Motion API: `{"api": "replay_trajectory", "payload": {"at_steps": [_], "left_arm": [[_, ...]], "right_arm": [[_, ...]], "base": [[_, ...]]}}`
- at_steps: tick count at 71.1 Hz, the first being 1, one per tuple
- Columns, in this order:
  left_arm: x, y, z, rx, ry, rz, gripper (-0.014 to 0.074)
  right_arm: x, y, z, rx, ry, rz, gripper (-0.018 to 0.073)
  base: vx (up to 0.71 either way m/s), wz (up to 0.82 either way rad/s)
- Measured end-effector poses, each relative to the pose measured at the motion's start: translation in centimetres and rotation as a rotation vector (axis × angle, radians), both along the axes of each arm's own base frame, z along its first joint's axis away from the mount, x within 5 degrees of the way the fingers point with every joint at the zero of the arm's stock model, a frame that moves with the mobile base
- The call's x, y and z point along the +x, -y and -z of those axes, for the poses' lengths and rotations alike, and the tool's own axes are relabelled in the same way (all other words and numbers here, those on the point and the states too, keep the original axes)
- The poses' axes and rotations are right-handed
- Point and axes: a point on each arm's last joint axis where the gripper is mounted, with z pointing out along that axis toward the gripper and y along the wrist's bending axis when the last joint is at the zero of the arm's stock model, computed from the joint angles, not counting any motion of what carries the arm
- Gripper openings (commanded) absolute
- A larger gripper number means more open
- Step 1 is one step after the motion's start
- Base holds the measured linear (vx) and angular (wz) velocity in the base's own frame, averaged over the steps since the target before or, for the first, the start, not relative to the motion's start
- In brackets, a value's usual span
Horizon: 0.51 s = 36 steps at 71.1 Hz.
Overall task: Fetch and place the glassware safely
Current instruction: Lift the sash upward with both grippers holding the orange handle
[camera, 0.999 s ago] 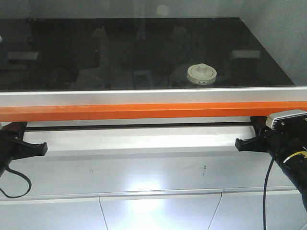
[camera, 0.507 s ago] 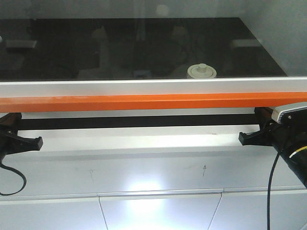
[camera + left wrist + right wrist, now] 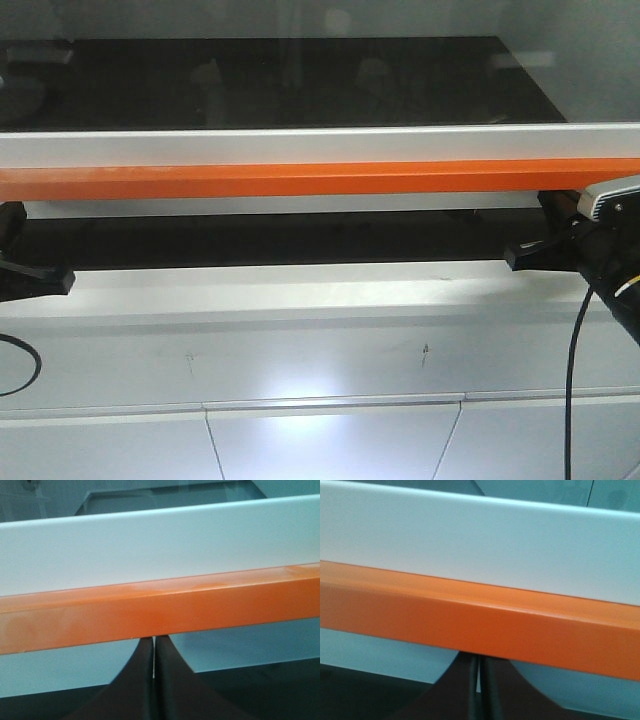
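Showing both arms at a sliding panel, we found the left gripper (image 3: 55, 280) and the right gripper (image 3: 515, 258) beneath its orange bar (image 3: 320, 181), one near each end. In the wrist views each pair of fingers (image 3: 135, 680) was pressed together, grasping nothing, with tips at the bar's lower edge. Above the bar ran a pale frame strip (image 3: 320, 145), then a dark reflective surface (image 3: 300, 85). We could not tell where the glass jar stood, since no view showed it.
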Motion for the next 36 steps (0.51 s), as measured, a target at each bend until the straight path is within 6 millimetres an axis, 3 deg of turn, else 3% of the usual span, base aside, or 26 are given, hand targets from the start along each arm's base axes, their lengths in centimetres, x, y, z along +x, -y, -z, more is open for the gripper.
{"api": "replay_trajectory", "payload": {"at_steps": [36], "left_arm": [[1.1, 0.0, -5.1, 0.005, 0.067, 0.001, -0.0007]], "right_arm": [[-0.7, 0.0, -3.8, 0.01, 0.162, 0.001, -0.0001]], "base": [[0.0, 0.0]]}}
